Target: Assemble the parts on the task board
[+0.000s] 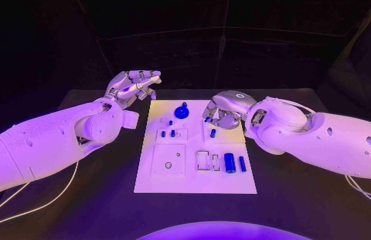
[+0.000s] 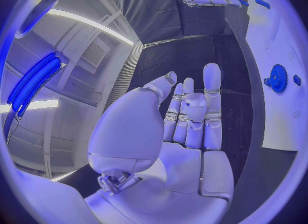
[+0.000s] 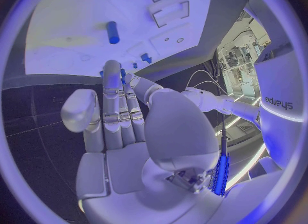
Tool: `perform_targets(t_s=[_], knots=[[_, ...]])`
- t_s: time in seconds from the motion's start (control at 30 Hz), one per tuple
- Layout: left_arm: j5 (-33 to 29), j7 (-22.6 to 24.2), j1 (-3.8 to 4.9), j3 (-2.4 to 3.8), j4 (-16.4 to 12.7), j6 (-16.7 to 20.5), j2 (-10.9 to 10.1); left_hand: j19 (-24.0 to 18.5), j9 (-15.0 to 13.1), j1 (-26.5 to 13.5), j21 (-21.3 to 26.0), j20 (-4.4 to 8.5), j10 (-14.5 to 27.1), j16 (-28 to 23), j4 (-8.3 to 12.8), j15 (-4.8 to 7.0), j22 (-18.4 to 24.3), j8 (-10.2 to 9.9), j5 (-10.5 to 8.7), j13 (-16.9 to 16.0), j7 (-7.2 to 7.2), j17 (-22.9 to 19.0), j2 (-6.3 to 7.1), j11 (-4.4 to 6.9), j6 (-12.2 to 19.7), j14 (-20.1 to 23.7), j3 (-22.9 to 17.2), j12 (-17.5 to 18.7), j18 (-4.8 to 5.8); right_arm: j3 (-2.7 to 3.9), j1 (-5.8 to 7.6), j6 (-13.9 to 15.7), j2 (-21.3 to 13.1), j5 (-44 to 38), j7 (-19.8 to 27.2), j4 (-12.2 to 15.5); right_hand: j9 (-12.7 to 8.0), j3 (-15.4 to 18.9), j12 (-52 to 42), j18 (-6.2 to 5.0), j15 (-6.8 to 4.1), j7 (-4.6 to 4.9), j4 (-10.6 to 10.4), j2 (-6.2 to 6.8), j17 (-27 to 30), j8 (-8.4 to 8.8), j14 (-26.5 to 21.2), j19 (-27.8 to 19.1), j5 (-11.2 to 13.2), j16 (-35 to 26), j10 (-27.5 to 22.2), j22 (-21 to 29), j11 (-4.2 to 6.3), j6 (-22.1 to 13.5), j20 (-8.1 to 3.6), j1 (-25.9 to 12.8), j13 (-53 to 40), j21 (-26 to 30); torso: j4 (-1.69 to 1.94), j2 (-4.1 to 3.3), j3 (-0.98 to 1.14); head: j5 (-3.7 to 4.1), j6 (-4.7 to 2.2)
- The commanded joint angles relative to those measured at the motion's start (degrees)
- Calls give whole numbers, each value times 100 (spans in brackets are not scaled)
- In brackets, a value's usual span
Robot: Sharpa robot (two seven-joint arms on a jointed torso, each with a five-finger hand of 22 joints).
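Head view: my right hand (image 1: 222,113) hovers over the task board (image 1: 195,182), fingers curled, grasp unclear. My left hand (image 1: 133,85) is released beside it. Blue cylinder (image 1: 229,163) lies lengthwise away from me, near a thinner one (image 1: 182,111).

head: above, facing down | wrists: behind each palm, close | shared: task board (image 1: 193,184)

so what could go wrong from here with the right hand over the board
1. The right hand hovers low over the task board, close to a small blue part; a careless descent could knock it aside.
2. The blue gear stands just beside that hand, so a sideways sweep might bump it.
3. The left hand is off the board's far corner, holding nothing, too far to steady the board if pushed.
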State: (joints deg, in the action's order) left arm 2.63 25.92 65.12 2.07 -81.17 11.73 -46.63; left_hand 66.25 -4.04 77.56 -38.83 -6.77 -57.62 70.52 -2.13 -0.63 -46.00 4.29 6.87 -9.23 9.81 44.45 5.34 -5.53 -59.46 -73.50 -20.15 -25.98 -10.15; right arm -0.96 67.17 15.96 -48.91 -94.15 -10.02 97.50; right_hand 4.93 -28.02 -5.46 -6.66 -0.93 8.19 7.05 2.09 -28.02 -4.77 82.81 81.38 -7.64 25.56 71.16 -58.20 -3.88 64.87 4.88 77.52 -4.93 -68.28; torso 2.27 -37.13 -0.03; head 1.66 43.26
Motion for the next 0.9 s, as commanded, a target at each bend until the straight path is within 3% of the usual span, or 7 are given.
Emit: perform_targets(t_s=[0.03, 0.13, 0.27, 0.4, 0.47, 0.7, 0.9], knots=[[-24, 15, 8, 5, 13, -77, 36, 10, 1, 6, 21, -9, 49, -1, -2, -40, 11, 31, -15, -10, 2, -1, -11, -10, 49, 15, 32, -24, -32, 6, 11, -18, 202, 41, 52, 17, 5, -20, -25, 42, -24, 1, 13, 55, -7, -40, -7, -7, 13, -22, 20, -7, 0, 28, -28, 17, -5, -33, 7, 1, -10, -85, 22], [-24, 11, 9, 5, 27, -86, 79, 11, 1, 8, 22, -10, 53, 0, -1, -41, 12, 32, -15, -11, 3, 0, -11, -11, 52, 15, 34, -27, -32, -24, 7, -137, 475, 75, 92, -83, 4, -26, -24, 39, -24, 1, 14, 55, -8, -38, -7, -13, 6, -23, 21, 9, -1, 30, -29, 18, -6, -24, 3, -7, -10, -124, 39], [-24, 5, 9, 2, 59, -104, 152, 11, 1, 8, 22, -10, 53, 0, -1, -41, 12, 32, -15, -11, 3, 0, -11, -11, 52, 15, 34, -27, -32, -137, -31, -255, 779, 103, 153, -271, 2, -43, -15, 39, -23, 5, 13, 55, -13, -30, -6, -20, -31, -27, 17, 7, -5, 28, -28, 18, -6, -28, 13, 2, -18, -144, 64], [-24, 3, 10, -14, 82, -116, 205, 11, 1, 8, 22, -10, 53, 0, -1, -41, 12, 32, -15, -11, 3, 0, -11, -11, 52, 15, 34, -27, -32, -271, -72, -362, 980, 114, 188, -421, 0, -55, -7, 39, -21, 9, 14, 62, -17, -22, -6, -25, -60, -29, 13, 3, -8, 24, -28, 16, -6, -34, -5, 1, -20, -229, 97], [-24, -1, 10, -28, 91, -123, 229, 13, 1, 9, 24, -11, 57, -1, -1, -42, 14, 33, -15, -12, 4, -3, -11, -12, 55, 16, 36, -31, -32, -329, -129, -448, 1095, 112, 192, -510, -1, -58, -3, 39, -20, 12, 13, 65, -19, -18, -5, -27, -73, -30, 11, 3, -11, 22, -28, 13, -6, -35, -11, -5, -8, -252, 104], [-24, -6, 11, -47, 86, -130, 263, 13, 1, 9, 24, -11, 57, -1, -1, -42, 14, 33, -15, -12, 4, -3, -11, -12, 55, 16, 36, -31, -32, -382, -327, -552, 1315, 36, 201, -672, -3, -62, 4, 38, -18, 16, 11, 73, -22, -11, -5, -32, -91, -32, 3, 6, -15, 15, -28, 6, -5, -35, -2, -8, 3, -379, 168], [-24, -9, 11, -51, 79, -133, 269, 14, 0, 11, 26, -12, 62, 2, 0, -43, 16, 34, -15, -14, 5, 1, -11, -14, 59, 15, 40, -35, -32, -391, -416, -576, 1423, -6, 240, -773, -5, -64, 10, 38, -16, 19, 10, 78, -24, -5, -4, -34, -99, -33, -2, 5, -17, 9, -28, 2, -5, -37, 1, -9, -2, -444, 215]])
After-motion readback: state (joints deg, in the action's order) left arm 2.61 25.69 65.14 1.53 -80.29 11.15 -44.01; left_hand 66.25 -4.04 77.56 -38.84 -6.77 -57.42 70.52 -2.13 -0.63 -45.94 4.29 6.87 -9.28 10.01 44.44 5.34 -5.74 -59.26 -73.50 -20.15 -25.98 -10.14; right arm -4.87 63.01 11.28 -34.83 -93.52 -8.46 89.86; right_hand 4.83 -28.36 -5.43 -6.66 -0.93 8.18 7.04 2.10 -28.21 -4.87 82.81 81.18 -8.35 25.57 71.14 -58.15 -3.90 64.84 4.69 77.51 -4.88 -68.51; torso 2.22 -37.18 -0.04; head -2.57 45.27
